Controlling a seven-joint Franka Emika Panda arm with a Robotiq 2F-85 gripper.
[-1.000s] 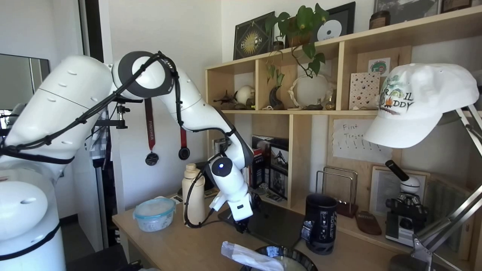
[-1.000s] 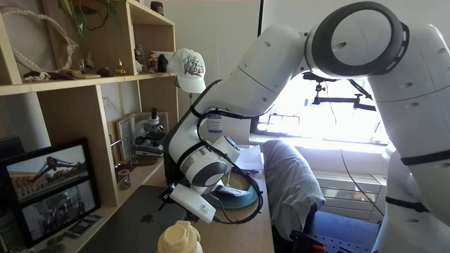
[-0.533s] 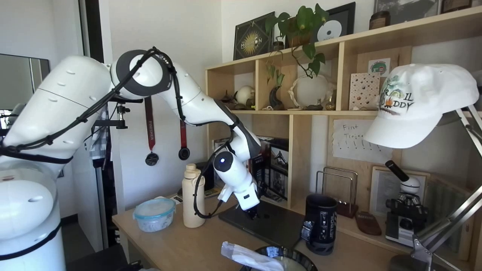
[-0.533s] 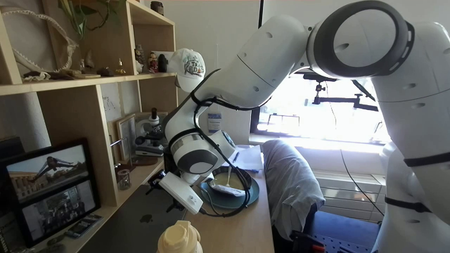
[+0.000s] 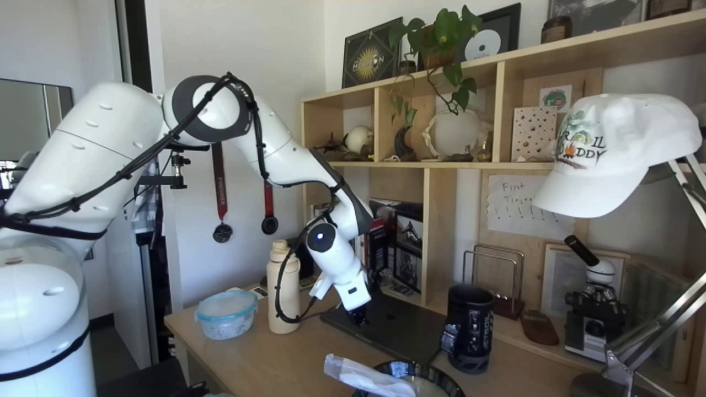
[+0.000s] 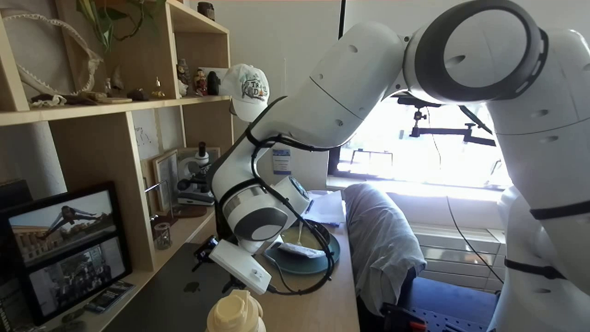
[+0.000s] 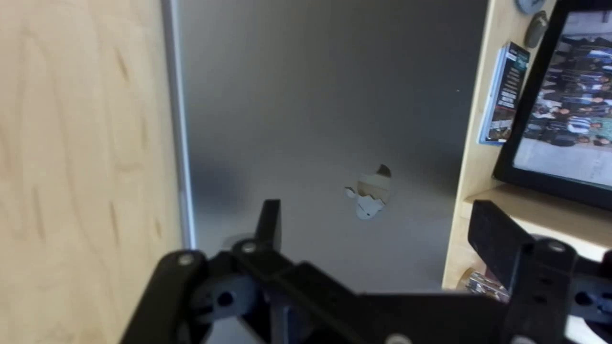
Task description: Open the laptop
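Note:
The laptop [image 5: 408, 331] lies flat and closed on the desk, a thin dark grey-black slab. Its lid with the apple logo also shows in an exterior view [image 6: 166, 295]. In the wrist view the laptop [image 7: 306, 105] fills the middle, with its lit long edge at left along bare wood. My gripper [image 7: 377, 210] is open and empty, fingers wide apart. It hangs above the lid, one finger over the laptop near its long edge, the other towards the shelf side. In both exterior views the gripper [image 5: 358, 316] [image 6: 215, 272] is small and dark, partly hidden by its white housing in one.
A black mug [image 5: 470, 325] stands at the laptop's end. A cream bottle [image 5: 283, 292] stands near its other end. A bowl on a blue plate [image 6: 295, 266] and a lidded container [image 5: 226, 314] are on the desk. Shelving with a picture frame [image 6: 64, 249] borders the laptop's back.
My gripper has shifted from the laptop's long front edge further over the lid, then came slightly back in the last half second. The laptop has not moved.

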